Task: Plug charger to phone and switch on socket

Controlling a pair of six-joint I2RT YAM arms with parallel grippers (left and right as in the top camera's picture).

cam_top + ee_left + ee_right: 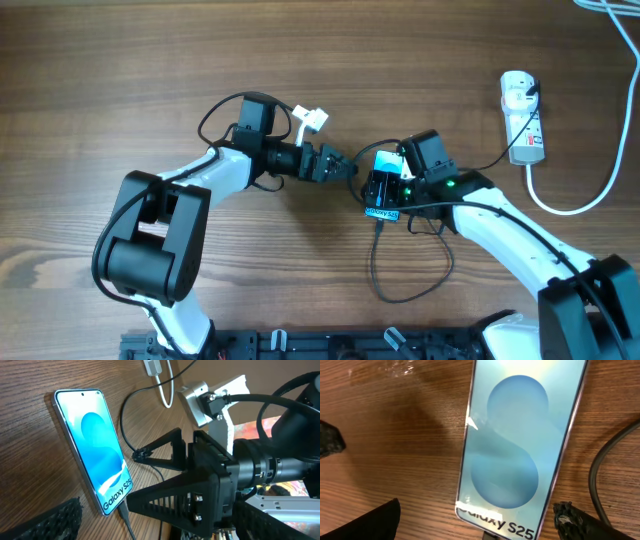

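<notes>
Seemingly wired up, the slim smartphone with rounded corners and a teal-blue oval on its pale screen (95,450) lies flat near the middle of the wood-grain counter (150,60). The thin black charger cable (372,270) meets the phone's near short end, then loops toward the near edge. The right hand (385,190) hovers over the phone with its jaws wide on either side, holding nothing. The left hand (345,166) waits just left of the phone, equally wide and empty. The white elongated plastic power strip with red marks (522,120) sits far right, well apart from both hands, with a small white adapter seated in it. Its switch looks to be the step left.

The risks lie mostly in the retreat. A finger of the right hand could clip the phone's edge or snag the plug as it lifts, tugging the connector loose. The slack loop runs close under the right arm, so a sweep toward the strip could drag the cable and the phone with it. A hard, off-centre press might also skid the light strip.
</notes>
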